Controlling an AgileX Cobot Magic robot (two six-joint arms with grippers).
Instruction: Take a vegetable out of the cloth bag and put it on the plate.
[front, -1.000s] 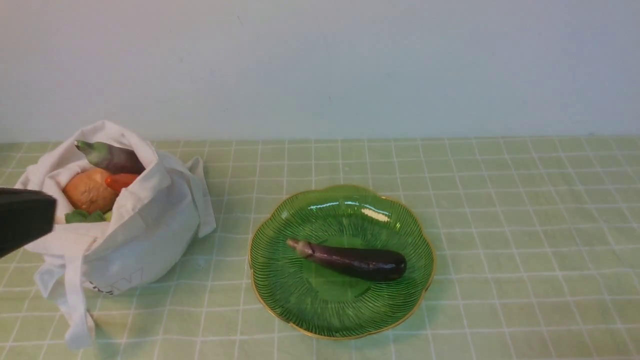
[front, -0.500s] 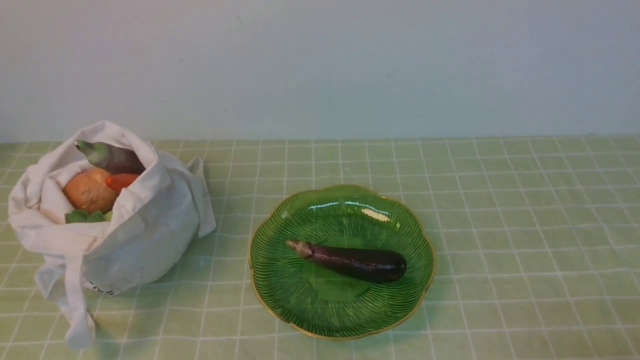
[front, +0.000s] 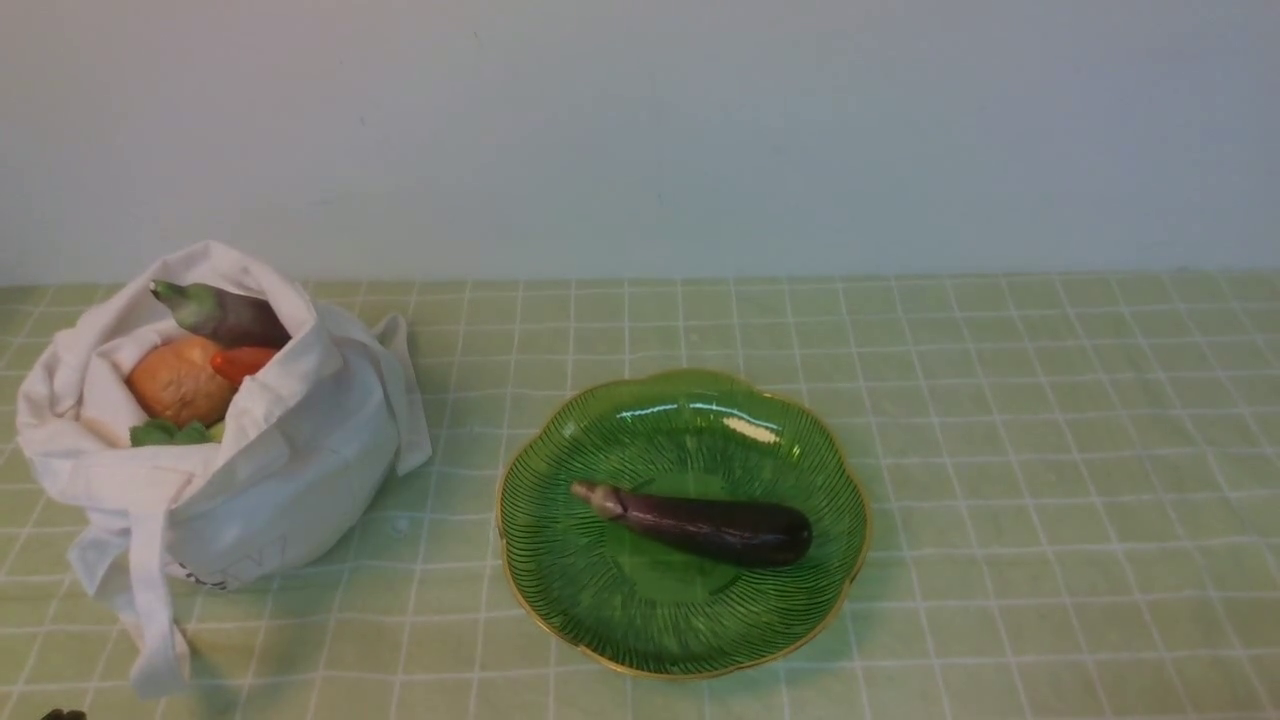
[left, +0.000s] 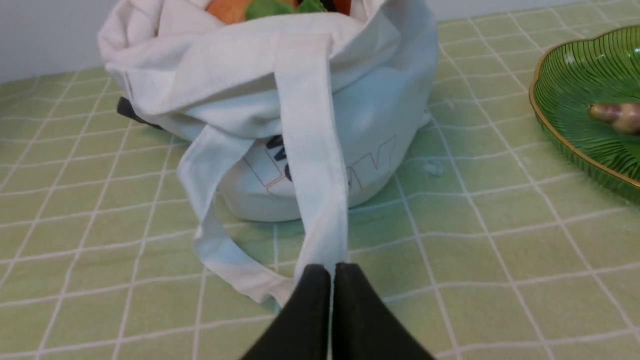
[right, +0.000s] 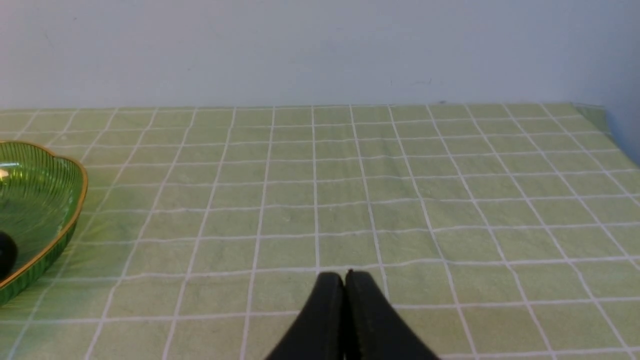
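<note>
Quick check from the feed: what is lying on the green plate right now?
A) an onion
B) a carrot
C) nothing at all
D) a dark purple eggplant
D: the front view shows a dark purple eggplant lying across the green plate, while the orange and round vegetables sit in the cloth bag.

Cloth bag (front: 280, 470): white, slumped but upright on the left of the green checked tablecloth, mouth open upward, handle strap (left: 310, 150) trailing down its front onto the cloth.
Bag contents: dark eggplant (front: 222, 313) at the back with green stem end up-left, round tan vegetable (front: 180, 381), orange-red piece (front: 243, 361), green leaves (front: 170, 433) at the front rim.
Plate (front: 600, 620): green ribbed glass, scalloped gold rim, near the bag's right, apart from it.
Eggplant on plate (front: 715, 527): slim, dark purple, lying flat across the centre, stem end pointing left.
</note>
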